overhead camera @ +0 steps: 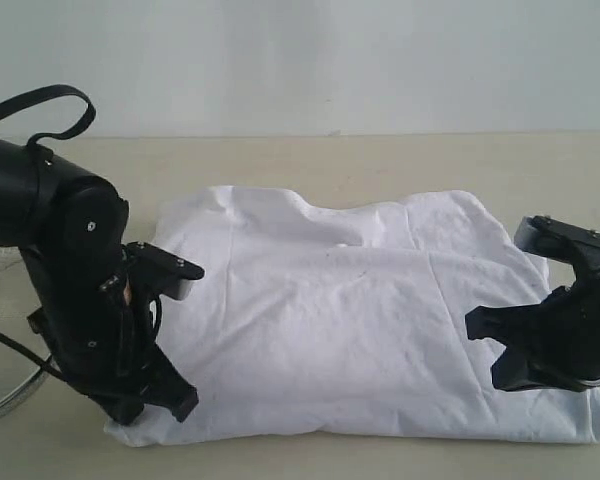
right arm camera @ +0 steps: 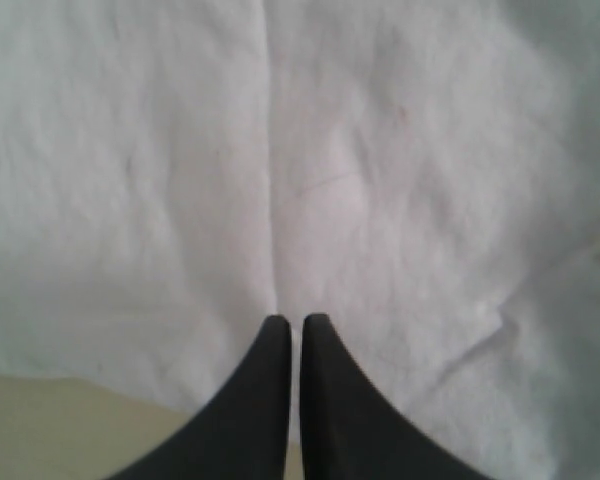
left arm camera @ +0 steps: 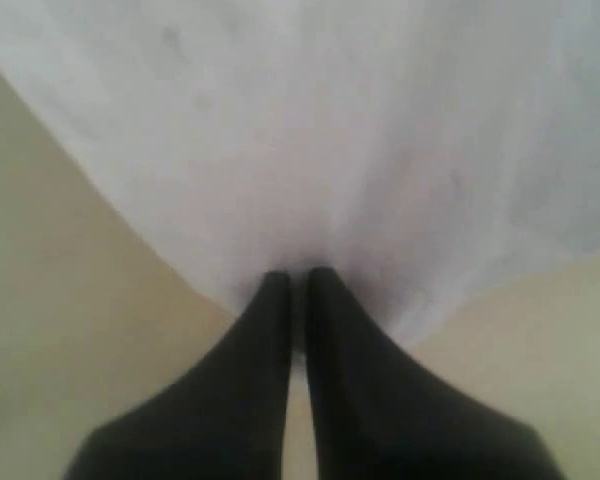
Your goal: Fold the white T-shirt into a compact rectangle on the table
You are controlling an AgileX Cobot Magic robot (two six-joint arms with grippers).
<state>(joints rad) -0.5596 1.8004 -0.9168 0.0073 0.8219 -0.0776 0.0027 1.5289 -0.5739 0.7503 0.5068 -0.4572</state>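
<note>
Exterior view: one white T-shirt [overhead camera: 350,320], beneath left pincer [left arm camera: 298,276] and right pincer [right arm camera: 291,321]

Open table [overhead camera: 400,160] beyond T-shirt [overhead camera: 330,320], basket [overhead camera: 15,398] far left

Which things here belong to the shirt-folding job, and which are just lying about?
Job: shirt; table; left gripper; right gripper, both with fingers shut.
Lying about: wire basket, at the left edge of the exterior view.
</note>
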